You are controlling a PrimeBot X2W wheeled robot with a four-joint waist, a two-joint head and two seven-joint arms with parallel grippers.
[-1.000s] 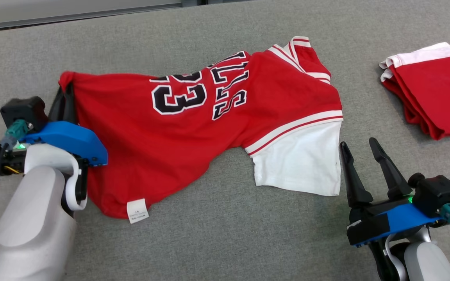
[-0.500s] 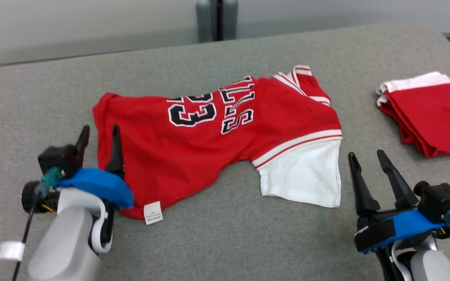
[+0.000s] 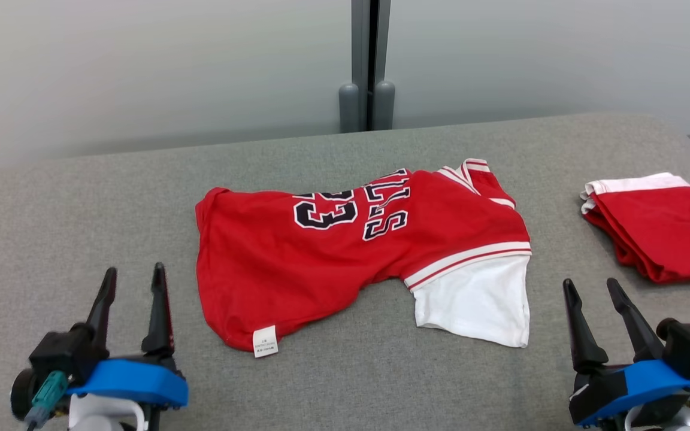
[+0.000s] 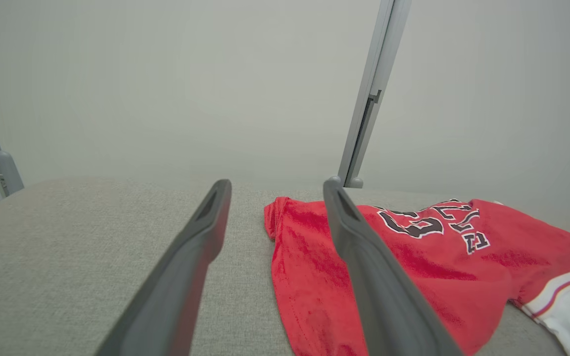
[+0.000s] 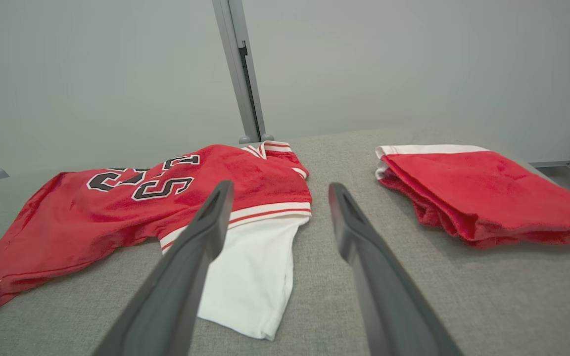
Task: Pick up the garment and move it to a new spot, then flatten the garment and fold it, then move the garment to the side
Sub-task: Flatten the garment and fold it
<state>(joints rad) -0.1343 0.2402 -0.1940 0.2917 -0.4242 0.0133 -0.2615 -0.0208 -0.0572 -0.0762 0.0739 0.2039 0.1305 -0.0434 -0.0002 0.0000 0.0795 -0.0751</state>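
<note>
The red shirt (image 3: pixel 345 257) lies rumpled near the middle of the grey bench (image 3: pixel 81 197), with the number 23 and black lettering facing up. Its white sleeve (image 3: pixel 477 305) points toward 5 o'clock, and a small white label (image 3: pixel 265 341) shows at the near corner of the hem.

The left tool (image 3: pixel 134 269) is at the shirt's 8 o'clock, clear of the cloth, its 2 fingers spread and empty. The right tool (image 3: pixel 590 282) is at the shirt's 4 o'clock, near the white sleeve but not touching it, its fingers also parted and holding nothing.

A folded red and white cloth (image 3: pixel 662 233) lies at the shirt's 3 o'clock, well apart from it, and at 1 o'clock from the right tool.
</note>
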